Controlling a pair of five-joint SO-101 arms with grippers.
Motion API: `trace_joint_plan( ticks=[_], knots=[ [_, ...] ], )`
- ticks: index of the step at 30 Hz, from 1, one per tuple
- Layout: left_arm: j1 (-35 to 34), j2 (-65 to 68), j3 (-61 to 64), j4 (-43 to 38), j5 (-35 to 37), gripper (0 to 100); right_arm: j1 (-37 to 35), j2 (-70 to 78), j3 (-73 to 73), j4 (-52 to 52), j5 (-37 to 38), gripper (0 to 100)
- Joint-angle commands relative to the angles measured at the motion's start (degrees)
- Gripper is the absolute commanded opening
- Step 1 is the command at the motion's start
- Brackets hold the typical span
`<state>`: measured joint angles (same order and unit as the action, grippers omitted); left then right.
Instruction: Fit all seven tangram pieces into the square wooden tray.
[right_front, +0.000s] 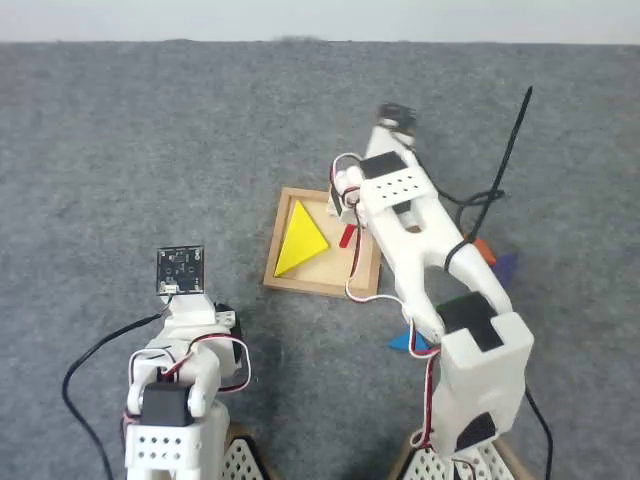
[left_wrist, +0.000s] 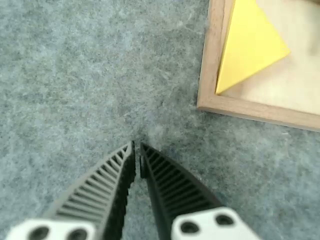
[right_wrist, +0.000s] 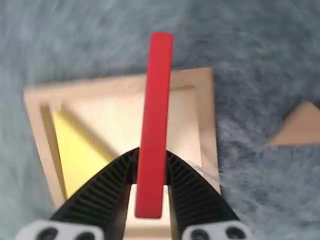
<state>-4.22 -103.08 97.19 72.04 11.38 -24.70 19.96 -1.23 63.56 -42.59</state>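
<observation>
Grey felt tabletop, pale wall behind

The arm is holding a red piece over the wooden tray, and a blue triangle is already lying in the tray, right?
Not quite. The triangle in the tray is yellow, not blue; the high view shows it plainly. The rest holds: the right gripper is shut on the red piece above the wooden tray.

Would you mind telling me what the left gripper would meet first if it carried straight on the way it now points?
Probably just the grey mat: the left gripper aims past the wooden tray, whose corner sits off to one side, though depth is unclear.
</observation>
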Motion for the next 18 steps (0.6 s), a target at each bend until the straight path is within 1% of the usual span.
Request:
trace_joint_plan(
  ticks=[1,6,8,13,18],
  knots=[
    [-0.4,-1.1,-0.7,0.3,-0.9,1,1.1,0.3,-6.2,-1.5,-5.6,1.0],
    [-0.4,-1.1,-0.7,0.3,-0.9,1,0.0,5.9,-11.5,-3.6,-16.6,1.0],
    [-0.4,-1.1,-0.7,0.3,-0.9,1,-0.2,8.6,-14.2,-3.6,-19.8,1.0],
    [-0.4,-1.1,-0.7,0.3,-0.9,1,-1.7,13.8,-18.9,-3.3,-20.6,1.0],
    [-0.4,-1.1,-0.7,0.3,-0.9,1,-2.9,14.5,-19.9,-3.4,-20.6,1.0]
  ],
)
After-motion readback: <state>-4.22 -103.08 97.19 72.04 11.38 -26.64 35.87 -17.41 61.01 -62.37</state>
